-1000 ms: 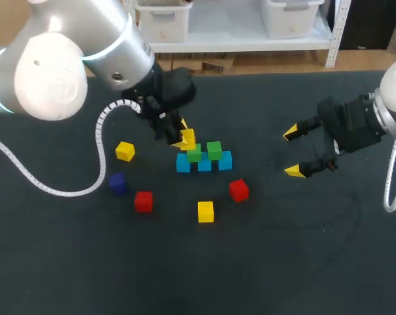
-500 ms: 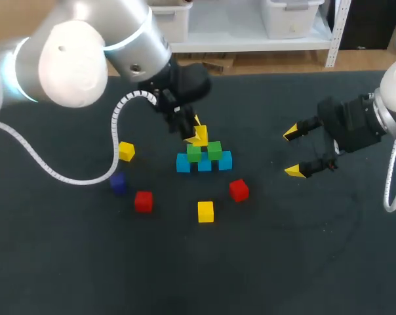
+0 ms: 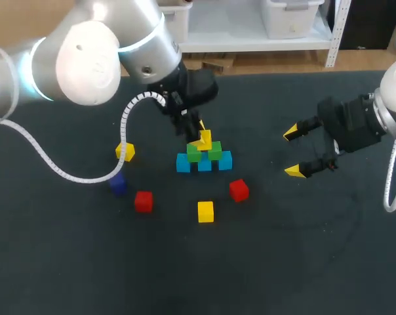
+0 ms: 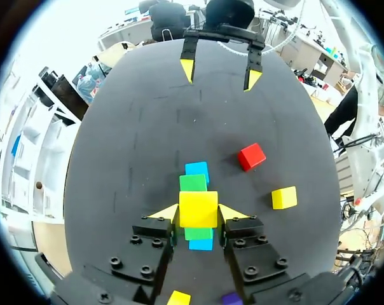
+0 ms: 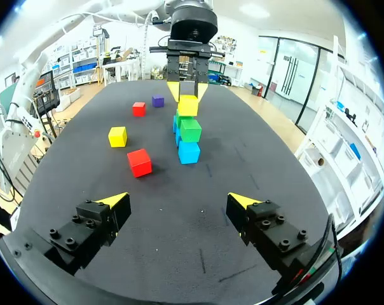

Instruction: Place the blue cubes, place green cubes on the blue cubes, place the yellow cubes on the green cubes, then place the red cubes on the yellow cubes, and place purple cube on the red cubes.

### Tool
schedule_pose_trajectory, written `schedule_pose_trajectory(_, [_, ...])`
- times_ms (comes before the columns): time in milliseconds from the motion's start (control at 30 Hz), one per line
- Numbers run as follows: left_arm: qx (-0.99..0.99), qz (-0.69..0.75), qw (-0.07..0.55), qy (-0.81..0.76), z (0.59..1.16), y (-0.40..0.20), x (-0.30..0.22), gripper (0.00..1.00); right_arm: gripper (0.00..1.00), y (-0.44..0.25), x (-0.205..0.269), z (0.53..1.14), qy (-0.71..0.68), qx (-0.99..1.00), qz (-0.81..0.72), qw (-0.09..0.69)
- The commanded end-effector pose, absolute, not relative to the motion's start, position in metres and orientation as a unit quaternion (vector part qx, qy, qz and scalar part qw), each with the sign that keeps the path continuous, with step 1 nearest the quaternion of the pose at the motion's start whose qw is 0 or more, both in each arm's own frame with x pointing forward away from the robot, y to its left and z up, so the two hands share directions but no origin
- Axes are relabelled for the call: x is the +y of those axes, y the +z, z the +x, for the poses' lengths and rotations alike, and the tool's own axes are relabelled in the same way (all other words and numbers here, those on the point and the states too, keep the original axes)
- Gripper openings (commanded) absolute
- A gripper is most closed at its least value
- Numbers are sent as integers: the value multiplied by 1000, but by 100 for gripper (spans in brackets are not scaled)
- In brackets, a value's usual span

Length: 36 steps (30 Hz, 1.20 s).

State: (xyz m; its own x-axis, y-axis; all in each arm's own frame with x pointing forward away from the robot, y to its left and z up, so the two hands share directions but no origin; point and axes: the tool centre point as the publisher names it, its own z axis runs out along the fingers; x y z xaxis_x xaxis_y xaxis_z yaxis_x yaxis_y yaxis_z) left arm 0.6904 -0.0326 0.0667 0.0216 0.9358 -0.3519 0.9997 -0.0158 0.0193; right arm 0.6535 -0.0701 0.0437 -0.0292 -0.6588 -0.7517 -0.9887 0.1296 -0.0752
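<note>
Looking out from the left gripper (image 4: 198, 213), it was clamped on a yellow cube (image 4: 198, 207), one yellow tip against each side face, fingers only as far apart as the cube is wide. Straight under that cube sat the two green cubes (image 3: 214, 151), and under those the row of blue cubes (image 3: 183, 163), slightly apart on the dark table (image 3: 283, 262). The bit that mattered imo: the cube was over the gap between the two greens, not over either one. The row's long axis ran straight ahead of the wrist, so the fingers straddled it crosswise and should open out sideways without bumping anything. Couldn't tell whether the cube's underside was touching the greens or hanging just above, so I'd guess a short straight drop at most before letting go. A bit further out lay a red cube (image 3: 238, 189) and a spare yellow cube (image 3: 205, 211), both apart from the stack. Furthest off, the right gripper (image 3: 292, 152) was wide open with nothing in it, well apart from the stack, so the left arm was plainly the nearer one
</note>
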Motion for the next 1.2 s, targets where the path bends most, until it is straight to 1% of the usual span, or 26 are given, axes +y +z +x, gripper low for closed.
schedule_pose_trajectory(33, [693, 700, 127, -118, 693, 68, -30, 0, 100, 44, -71, 653, 247, 673, -612, 335])
schedule_pose_trajectory(1200, [699, 695, 116, -120, 692, 62, -34, 0, 100, 44, -71, 653, 247, 673, -612, 335])
